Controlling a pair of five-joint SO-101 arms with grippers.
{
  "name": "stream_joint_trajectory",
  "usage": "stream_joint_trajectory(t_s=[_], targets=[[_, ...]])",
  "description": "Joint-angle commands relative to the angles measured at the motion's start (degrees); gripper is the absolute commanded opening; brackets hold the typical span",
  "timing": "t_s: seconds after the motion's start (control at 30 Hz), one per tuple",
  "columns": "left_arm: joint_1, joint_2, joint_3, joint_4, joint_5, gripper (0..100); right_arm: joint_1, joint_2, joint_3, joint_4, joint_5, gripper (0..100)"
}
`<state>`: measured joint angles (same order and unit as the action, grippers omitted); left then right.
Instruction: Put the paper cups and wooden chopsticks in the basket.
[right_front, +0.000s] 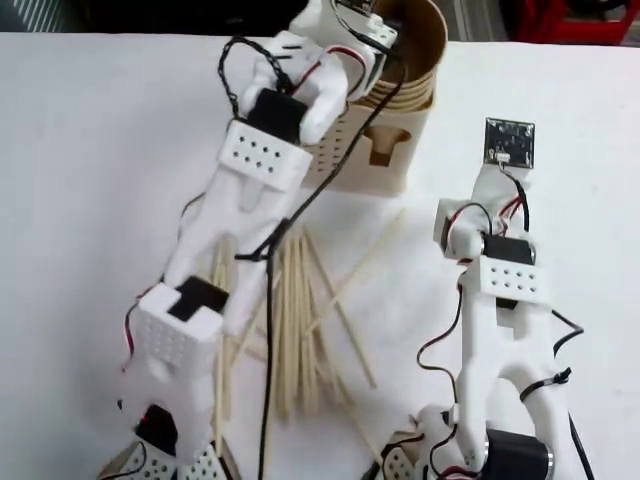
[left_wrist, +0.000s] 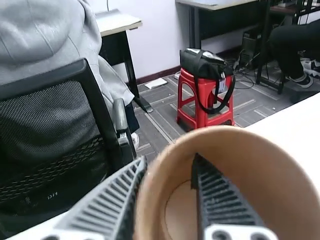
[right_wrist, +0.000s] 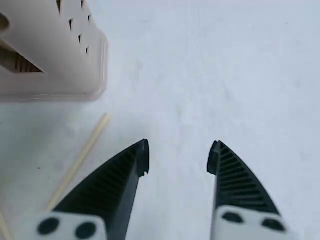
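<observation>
Left hand (left_wrist: 169, 162) holds a paper cup (left_wrist: 260, 170) at the basket (right_front: 385, 165); the chopsticks (right_front: 295, 320) lie on the bench (right_front: 90, 150).
The left arm stretches across to the far side of the bench. Its hand is clenched on the brown cup's wall, one finger inside and one outside, with the cup at the cream basket's open top; I cannot tell whether it rests inside. The wooden chopsticks are scattered in a loose pile between the two arms, near the basket's front. The right hand (right_wrist: 178, 155) hangs released over bare bench, just beside the basket's corner, with one stray chopstick (right_wrist: 80, 160) close by.
</observation>
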<state>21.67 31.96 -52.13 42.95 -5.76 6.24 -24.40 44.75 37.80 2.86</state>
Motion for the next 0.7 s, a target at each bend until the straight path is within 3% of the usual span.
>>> stream_joint_trajectory(t_s=[0.0,0.37,0.67], targets=[[-0.57,-0.13,-2.55,-2.29,0.62,15,0.22,-1.71,-0.26,-0.75,-0.09,20.0],[0.4,-0.22,-13.98,2.11,0.7,15,0.22,-1.8,-0.26,-0.75,0.0,20.0],[1.27,3.56,-15.03,0.88,0.44,15,0.22,-1.98,-0.26,-0.75,0.0,20.0]])
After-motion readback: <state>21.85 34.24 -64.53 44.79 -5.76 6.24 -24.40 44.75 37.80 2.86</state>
